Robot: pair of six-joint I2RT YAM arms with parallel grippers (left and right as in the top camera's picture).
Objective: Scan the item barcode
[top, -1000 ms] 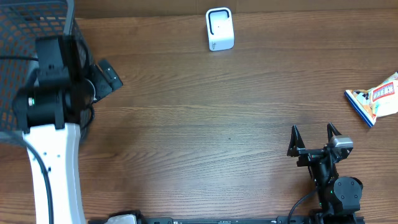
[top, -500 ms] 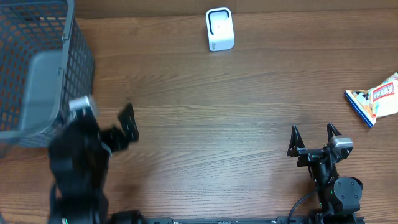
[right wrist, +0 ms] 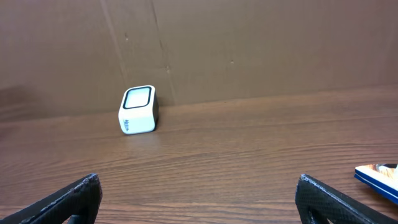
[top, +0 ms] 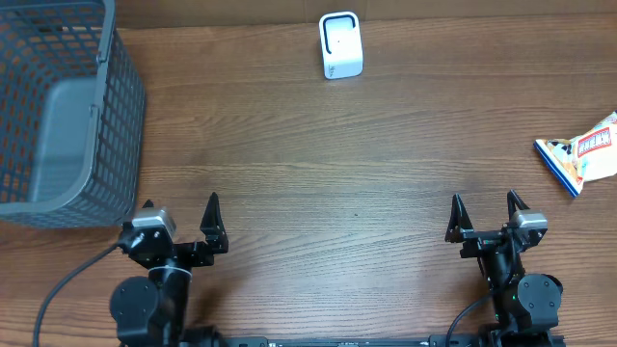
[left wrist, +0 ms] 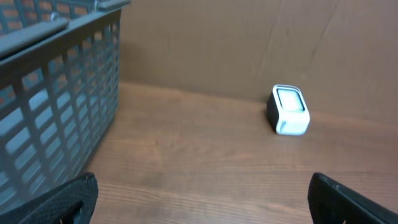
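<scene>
Resting apart, one scanner (top: 340, 45), one packet (top: 583, 152)

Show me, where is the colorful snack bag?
In the overhead view the snack bag lies at the table's right edge, ahead and right of the right gripper, far from the white scanner. Only its corner peeks into the right wrist view.

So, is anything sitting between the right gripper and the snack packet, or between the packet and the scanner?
Nothing visible. Only bare tabletop lies between the open right gripper and the snack packet at the right edge, and between the packet and the white scanner at the back.
</scene>
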